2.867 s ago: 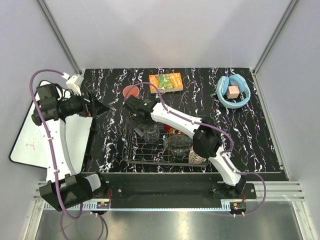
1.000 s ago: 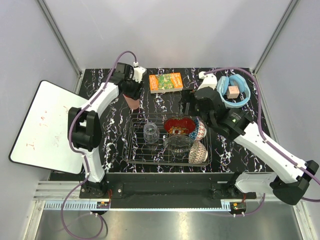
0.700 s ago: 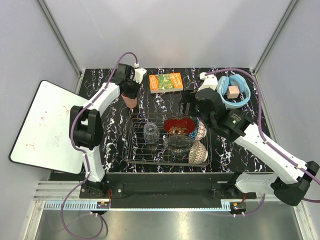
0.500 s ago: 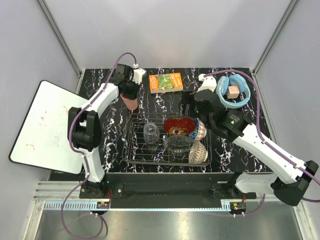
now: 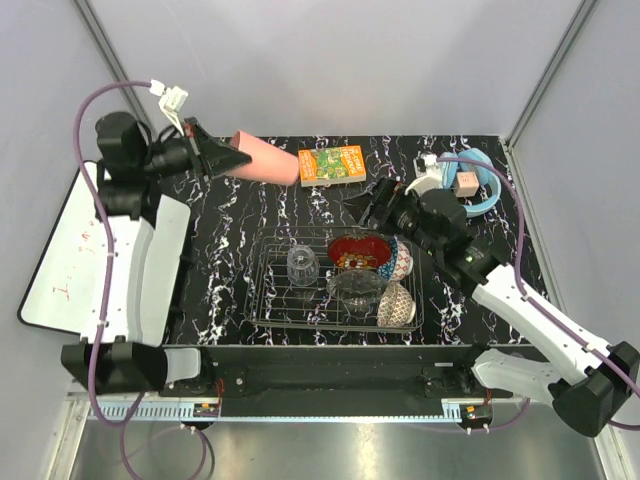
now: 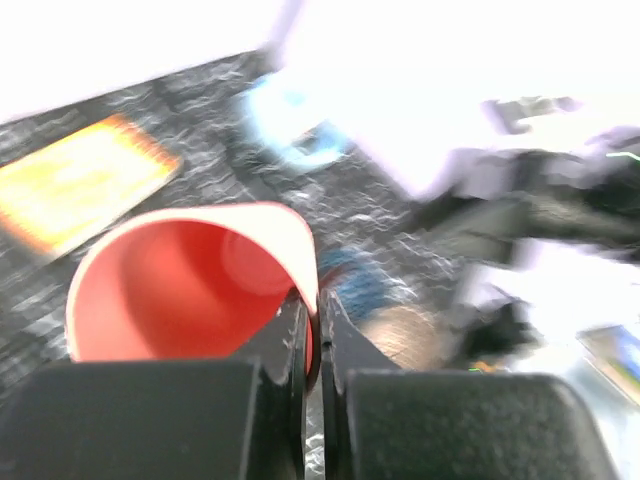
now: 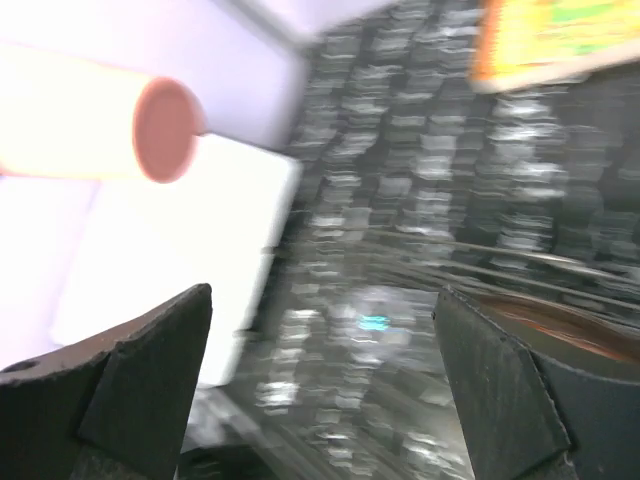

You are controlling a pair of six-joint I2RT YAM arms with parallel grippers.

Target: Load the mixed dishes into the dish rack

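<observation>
The left jaws pinch the rim of the salmon-pink cup [image 5: 265, 159] and hold it on its side, up in the air over the far left corner of the tabletop [image 5: 520, 290]. The right jaws are spread wide and hold nothing. I think the cup must next go down into the left side of the dish rack [image 5: 268, 300], by the near edge.

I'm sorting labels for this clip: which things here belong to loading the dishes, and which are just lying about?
Job in hand: salmon-pink cup, glass tumbler, clear glass bowl, red bowl, blue patterned bowl, beige patterned bowl, dish rack.
Lying about: orange-green box, light-blue headphones, whiteboard.
</observation>
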